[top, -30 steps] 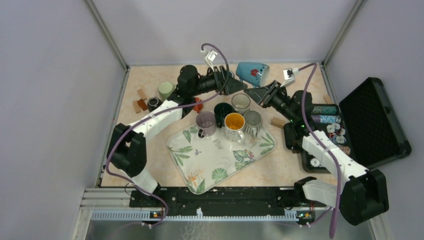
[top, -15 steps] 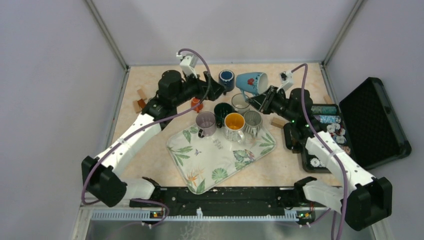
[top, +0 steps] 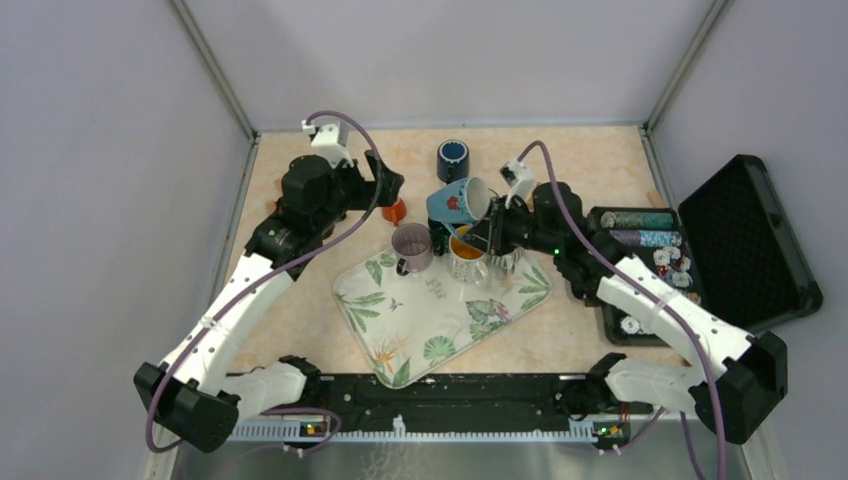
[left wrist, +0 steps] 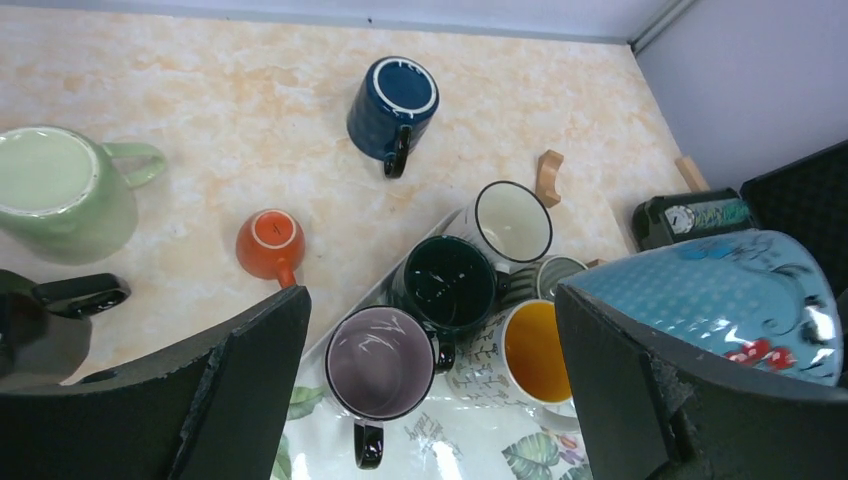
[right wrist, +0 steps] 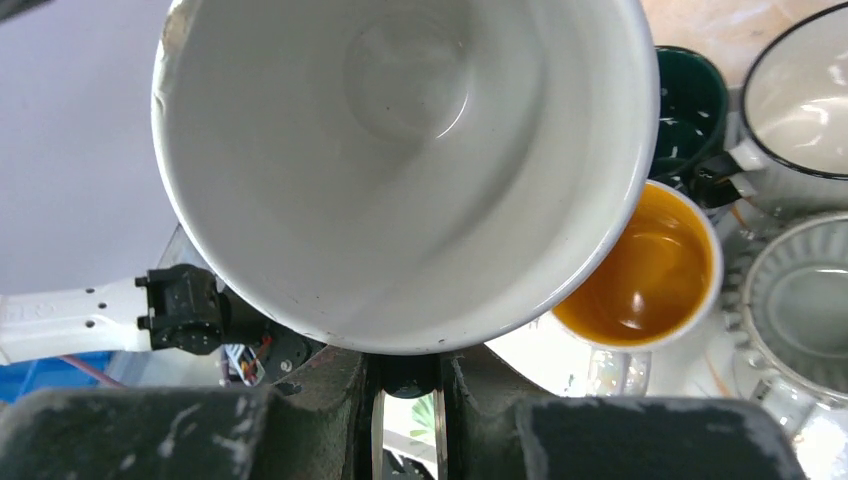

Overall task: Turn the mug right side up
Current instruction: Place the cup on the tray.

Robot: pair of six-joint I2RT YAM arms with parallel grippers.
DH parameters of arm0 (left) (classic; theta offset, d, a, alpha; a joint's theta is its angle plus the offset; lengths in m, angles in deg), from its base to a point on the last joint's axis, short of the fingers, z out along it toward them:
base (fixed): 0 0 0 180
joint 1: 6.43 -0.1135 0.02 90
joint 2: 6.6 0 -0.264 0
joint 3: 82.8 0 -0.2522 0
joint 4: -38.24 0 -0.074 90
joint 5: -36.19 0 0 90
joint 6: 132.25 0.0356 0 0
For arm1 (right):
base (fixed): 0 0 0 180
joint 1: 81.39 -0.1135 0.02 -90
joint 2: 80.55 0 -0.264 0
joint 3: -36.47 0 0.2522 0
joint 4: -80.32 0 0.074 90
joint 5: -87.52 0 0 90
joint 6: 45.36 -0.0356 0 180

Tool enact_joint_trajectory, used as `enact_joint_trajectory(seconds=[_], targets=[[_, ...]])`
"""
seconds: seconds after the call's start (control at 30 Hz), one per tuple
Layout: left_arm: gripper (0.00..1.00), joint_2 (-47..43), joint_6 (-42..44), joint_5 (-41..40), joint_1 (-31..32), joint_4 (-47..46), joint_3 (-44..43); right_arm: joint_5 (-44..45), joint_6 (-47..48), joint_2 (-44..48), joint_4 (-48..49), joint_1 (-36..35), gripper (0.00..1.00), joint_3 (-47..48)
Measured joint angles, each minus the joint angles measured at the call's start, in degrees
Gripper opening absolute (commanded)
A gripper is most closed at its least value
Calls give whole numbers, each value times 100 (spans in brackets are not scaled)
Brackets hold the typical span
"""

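Top view: the right gripper point(top: 483, 228) is closed on the handle of the light blue mug point(top: 455, 200). A second ago this mug was on its side near the far wall. Now it hangs tilted in the air over the cups at the far end of the tray point(top: 430, 325), its mouth turned to the right. The left gripper point(top: 385, 185) has gone back to the left, wide open and holding nothing. The navy mug point(top: 452, 160), which it covered before, is now visible.

Left wrist view: both fingers point(left wrist: 235, 395) stand far apart with nothing between them. The mug point(left wrist: 730, 295) is at the right edge, above the tray.

Right wrist view: the white inside of the mug point(right wrist: 400, 150) fills the frame. The jaws pinch the handle at the bottom. The yellow mug point(right wrist: 640, 265) is below it.
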Motion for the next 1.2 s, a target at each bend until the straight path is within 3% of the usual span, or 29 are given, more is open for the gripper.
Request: enact_joint_trajectory(seconds=[0.5, 1.2], targets=[[98, -472, 203, -179, 0, 260, -675, 1045, 378, -1421, -990, -1541, 0, 883], [98, -455, 378, -256, -2, 273, -485, 1808, 380, -2514, -2380, -2181, 0, 1266]])
